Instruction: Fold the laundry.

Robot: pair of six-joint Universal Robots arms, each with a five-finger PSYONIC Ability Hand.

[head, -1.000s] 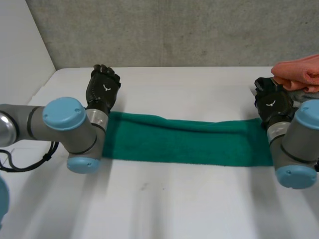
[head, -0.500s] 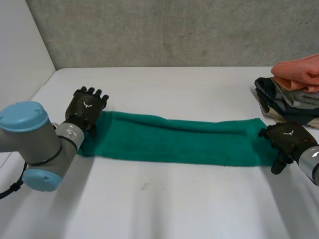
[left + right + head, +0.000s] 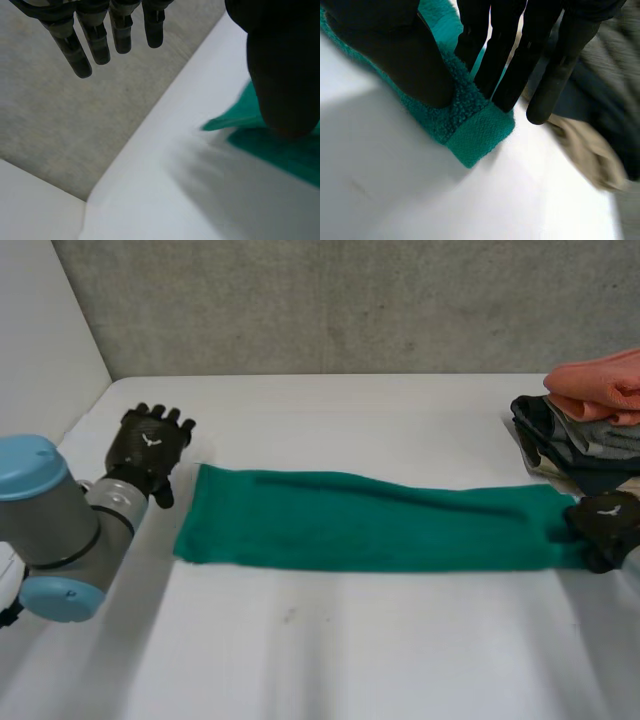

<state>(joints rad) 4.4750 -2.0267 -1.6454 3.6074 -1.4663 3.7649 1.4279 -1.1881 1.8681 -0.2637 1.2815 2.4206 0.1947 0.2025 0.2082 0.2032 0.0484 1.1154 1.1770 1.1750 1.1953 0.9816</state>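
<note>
Towel (image 3: 360, 520) on table (image 3: 350, 660), clothes pile (image 3: 590, 430) right

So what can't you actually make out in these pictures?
- Clothes pile: cut off by the head view's edge, so the number of pieces in it is unclear.
- Green towel: in the head view, the end that the right hand pinches is covered by that hand.
- The towel's corner near the left hand: blurred and partly behind the thumb in the left wrist view.

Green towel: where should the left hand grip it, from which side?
Probably the far corner of its free short end, coming in from outside that end. The green towel lies flat as a long strip, the right hand pinches its other end, and the left hand hovers open beside this one.
</note>
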